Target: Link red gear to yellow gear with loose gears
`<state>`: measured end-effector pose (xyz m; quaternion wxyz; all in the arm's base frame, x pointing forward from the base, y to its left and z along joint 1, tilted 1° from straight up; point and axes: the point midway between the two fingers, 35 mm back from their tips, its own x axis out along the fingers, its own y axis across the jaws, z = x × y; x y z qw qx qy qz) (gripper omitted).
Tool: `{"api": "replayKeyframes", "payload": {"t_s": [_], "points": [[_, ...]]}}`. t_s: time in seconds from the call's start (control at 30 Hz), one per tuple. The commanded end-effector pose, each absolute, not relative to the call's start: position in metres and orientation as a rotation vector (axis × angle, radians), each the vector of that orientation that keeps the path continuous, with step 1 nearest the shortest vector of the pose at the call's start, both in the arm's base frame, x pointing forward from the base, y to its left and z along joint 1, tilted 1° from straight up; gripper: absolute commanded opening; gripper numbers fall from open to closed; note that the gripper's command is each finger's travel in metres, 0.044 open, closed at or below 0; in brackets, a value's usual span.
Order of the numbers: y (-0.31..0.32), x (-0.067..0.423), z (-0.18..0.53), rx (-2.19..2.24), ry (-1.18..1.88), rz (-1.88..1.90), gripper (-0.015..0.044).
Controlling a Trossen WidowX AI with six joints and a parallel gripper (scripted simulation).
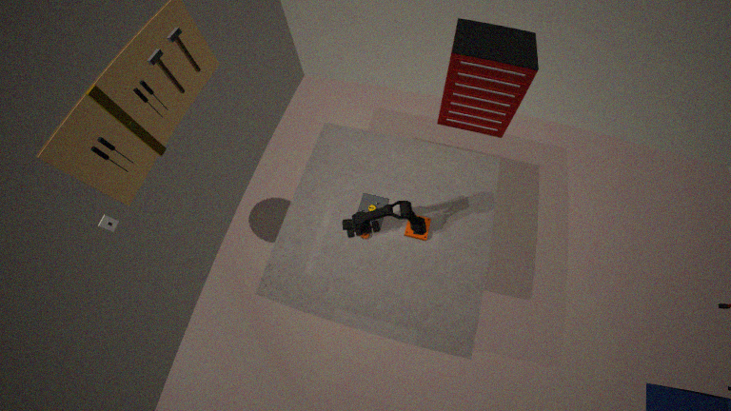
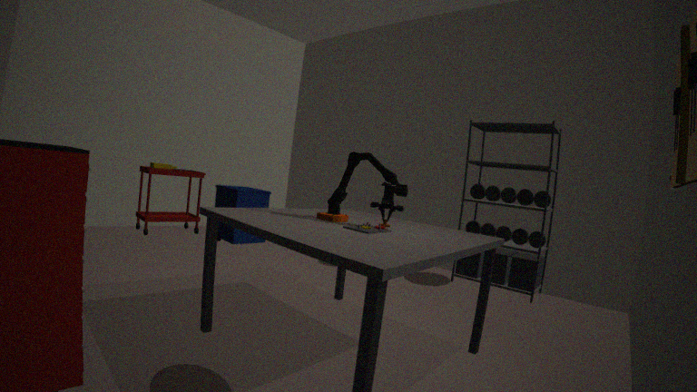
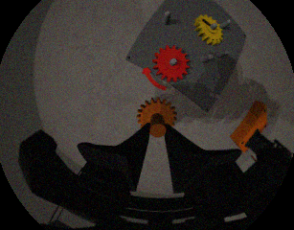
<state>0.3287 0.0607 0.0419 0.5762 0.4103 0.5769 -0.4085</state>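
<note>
My gripper (image 3: 157, 126) (image 2: 385, 221) is shut on the knob of an orange gear (image 3: 145, 114) (image 1: 365, 236). The gear is beside the board's corner, off the board; whether it touches the table I cannot tell. The grey board (image 3: 148, 47) (image 1: 368, 197) (image 2: 352, 226) carries a red gear (image 3: 163, 64) near one edge and a yellow gear (image 3: 213, 36) (image 1: 370, 209) with a black stripe farther up. Bare pegs show in the wrist view: one peg (image 3: 168, 18) on the upper left, another peg (image 3: 225, 23) beside the yellow gear. A dark shadow blurs the board's right part.
The red arrow (image 3: 153, 81) curves beside the red gear, between it and the orange gear. The arm's orange base (image 3: 248, 128) (image 1: 408, 233) (image 2: 331, 217) stands on the table (image 1: 323, 277) (image 2: 411, 246), to the right of the board in the wrist view.
</note>
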Motion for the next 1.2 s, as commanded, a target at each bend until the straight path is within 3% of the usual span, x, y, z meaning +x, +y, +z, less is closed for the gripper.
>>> {"api": "replayKeyframes", "payload": {"t_s": [0.0,1.17], "points": [[0.062,0.333,0.052,0.968,1.338,-0.954,0.0],[0.068,0.333,0.133,0.969,1.338,-0.953,0.0]]}}
